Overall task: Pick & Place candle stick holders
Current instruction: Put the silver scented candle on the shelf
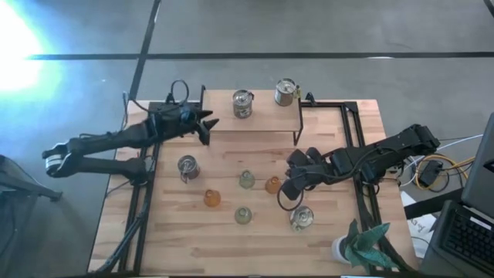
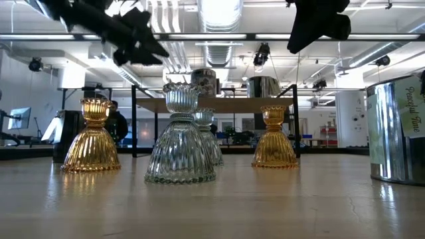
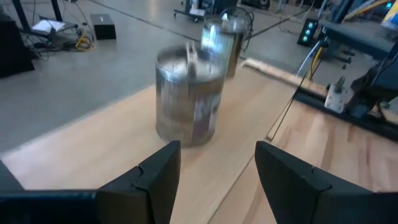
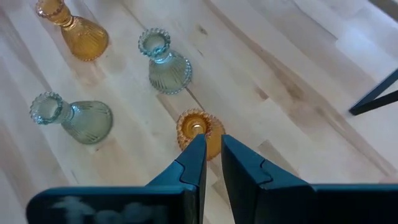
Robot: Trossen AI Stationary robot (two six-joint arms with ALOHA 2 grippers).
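Left hand [image 1: 207, 127], fingers parted and empty, hovers at the raised shelf's [image 1: 255, 123] left end, facing two silvery cups [image 1: 242, 103] there. Right hand [image 1: 287, 190], clenched and empty, hangs above an amber glass holder [image 1: 272, 184] on the worktop [image 1: 231, 239].

A label on the silvery can-like holder [image 2: 398, 129] at the near right reads "Peaceful Time" in script.

Ribbed glossy glass holders [image 2: 180, 136] — wooden table [image 1: 324, 232]

Grey concrete floor [image 1: 324, 31] surrounds the wooden bench [image 1: 231, 239]; beyond the bench, ceiling ducts [image 2: 222, 53] and bright strip lights [image 2: 219, 10] hang overhead.
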